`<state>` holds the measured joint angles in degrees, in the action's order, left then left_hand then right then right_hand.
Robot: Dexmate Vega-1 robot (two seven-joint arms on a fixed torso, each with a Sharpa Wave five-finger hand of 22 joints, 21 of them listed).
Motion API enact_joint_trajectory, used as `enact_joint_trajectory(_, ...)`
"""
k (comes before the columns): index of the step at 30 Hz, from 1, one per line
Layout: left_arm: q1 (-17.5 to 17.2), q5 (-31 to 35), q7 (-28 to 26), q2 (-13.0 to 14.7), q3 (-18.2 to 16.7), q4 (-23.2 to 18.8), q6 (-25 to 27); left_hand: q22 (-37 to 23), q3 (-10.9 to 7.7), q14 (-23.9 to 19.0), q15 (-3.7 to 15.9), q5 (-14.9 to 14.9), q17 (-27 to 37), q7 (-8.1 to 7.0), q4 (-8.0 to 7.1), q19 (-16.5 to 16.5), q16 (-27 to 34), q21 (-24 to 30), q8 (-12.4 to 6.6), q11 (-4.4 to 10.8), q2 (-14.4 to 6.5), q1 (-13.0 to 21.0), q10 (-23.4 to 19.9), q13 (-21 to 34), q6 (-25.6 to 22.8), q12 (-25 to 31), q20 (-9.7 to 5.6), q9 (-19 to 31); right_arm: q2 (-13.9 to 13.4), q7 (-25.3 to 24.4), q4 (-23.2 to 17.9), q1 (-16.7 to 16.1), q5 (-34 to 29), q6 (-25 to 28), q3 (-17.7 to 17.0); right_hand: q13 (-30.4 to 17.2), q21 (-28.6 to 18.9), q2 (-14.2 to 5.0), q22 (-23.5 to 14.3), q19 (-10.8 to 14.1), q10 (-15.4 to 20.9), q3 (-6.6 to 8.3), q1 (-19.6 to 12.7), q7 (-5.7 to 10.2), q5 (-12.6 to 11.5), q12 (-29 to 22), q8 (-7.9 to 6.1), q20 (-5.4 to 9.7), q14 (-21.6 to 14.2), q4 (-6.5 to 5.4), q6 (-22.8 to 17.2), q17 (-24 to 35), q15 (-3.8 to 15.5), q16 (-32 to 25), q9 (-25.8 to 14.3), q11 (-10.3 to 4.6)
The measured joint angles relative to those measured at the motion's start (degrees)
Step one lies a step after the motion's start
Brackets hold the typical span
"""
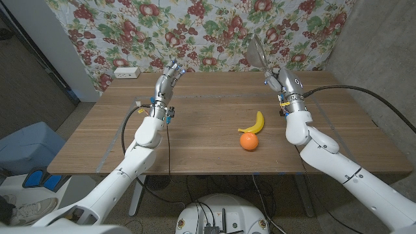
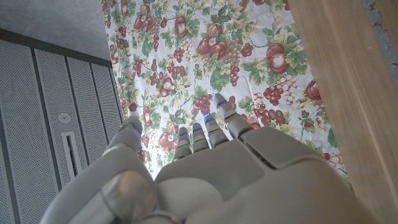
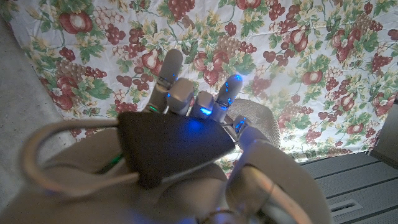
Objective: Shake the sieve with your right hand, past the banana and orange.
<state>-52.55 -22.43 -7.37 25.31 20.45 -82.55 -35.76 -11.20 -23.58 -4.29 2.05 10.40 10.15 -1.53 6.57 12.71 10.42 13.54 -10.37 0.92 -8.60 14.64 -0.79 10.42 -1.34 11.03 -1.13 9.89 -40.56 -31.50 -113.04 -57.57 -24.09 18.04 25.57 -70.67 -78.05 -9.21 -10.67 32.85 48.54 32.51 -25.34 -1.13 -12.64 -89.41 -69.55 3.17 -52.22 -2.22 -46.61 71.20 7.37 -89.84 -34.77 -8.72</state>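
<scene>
My right hand (image 1: 281, 80) is raised over the far right of the table and grips the sieve's handle. The sieve's round mesh bowl (image 1: 259, 51) stands up against the floral curtain. In the right wrist view the black handle (image 3: 174, 146) with its wire loop (image 3: 37, 149) lies across my right hand (image 3: 205, 124). A yellow banana (image 1: 253, 123) and an orange (image 1: 248, 141) lie on the wooden table (image 1: 195, 140), nearer to me than the sieve. My left hand (image 1: 170, 73) is lifted over the table's far left, fingers out, holding nothing; in the left wrist view its fingers (image 2: 205, 134) reach toward the curtain.
A white box (image 1: 127, 72) sits at the table's far left corner. The floral curtain (image 1: 214, 26) hangs right behind the table. A blue bin (image 1: 26, 149) stands on the floor to the left. The table's edge (image 2: 348, 81) runs beside my left hand.
</scene>
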Motion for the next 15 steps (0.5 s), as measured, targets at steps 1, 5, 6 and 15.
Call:
enact_joint_trajectory(1, 0.00, 0.00, 0.00, 0.00, 0.00, 0.00, 0.00, 0.00, 0.00, 0.00, 0.00, 0.00, 0.00, 0.00, 0.00, 0.00, 0.00, 0.00, 0.00, 0.00, 0.00, 0.00, 0.00, 0.00, 0.00, 0.00, 0.00, 0.00, -0.07, 0.00, 0.05, 0.06, 0.00, 0.00, 0.07, 0.00, 0.00, 0.00, 0.00, 0.00, 0.00, 0.00, 0.00, 0.00, 0.18, 0.00, 0.00, 0.00, 0.00, 0.00, 0.00, 0.00, 0.00, 0.00, 0.00, 0.00)
enact_joint_trajectory(5, 0.00, -0.05, 0.08, 0.00, 0.00, 0.00, 0.06, 0.00, 0.00, 0.00, 0.00, 0.00, 0.00, 0.00, 0.00, 0.00, 0.00, 0.00, 0.00, 0.00, 0.15, -0.15, 0.00, 0.00, 0.00, 0.00, 0.00, 0.00, -0.67, 0.00, 0.48, 0.61, 0.00, 0.00, 0.78, 0.00, 0.00, 0.00, 0.00, 0.00, 0.00, 0.00, 0.00, 0.00, 0.44, 0.00, -0.46, 0.00, 0.00, 0.00, 0.00, 0.00, 0.00, 0.00, 0.05, 0.00)
enact_joint_trajectory(6, 0.00, -0.06, 0.09, 0.00, 0.00, 0.00, 0.08, 0.00, 0.00, 0.00, 0.00, 0.00, 0.00, 0.00, 0.00, 0.00, 0.00, 0.00, 0.00, 0.00, 0.30, -0.30, 0.00, 0.00, 0.00, 0.00, 0.00, 0.00, -0.73, 0.00, 0.54, 0.67, 0.00, 0.00, 0.85, 0.01, 0.00, 0.00, 0.00, 0.00, 0.00, 0.00, 0.00, 0.00, 0.44, 0.00, -0.46, 0.00, 0.00, 0.00, 0.00, 0.00, 0.00, 0.00, 0.22, 0.00)
enact_joint_trajectory(15, 0.66, -0.19, 0.18, -0.24, 0.20, 0.83, 0.25, 0.00, -0.49, 0.00, 0.00, 0.00, 0.00, 0.00, 0.02, 0.00, 0.00, 0.00, 0.00, 0.00, 0.07, -0.52, 0.00, 0.00, 0.00, 0.00, 0.00, 0.00, -2.59, 1.45, 1.89, 2.40, -5.43, -0.94, 3.28, 0.02, 0.00, 0.00, -0.01, 0.00, 0.01, 0.00, 0.00, -0.08, 0.44, 0.01, -0.46, 0.00, 0.00, 0.00, 0.73, 0.00, 0.00, 0.00, 0.53, 0.00)
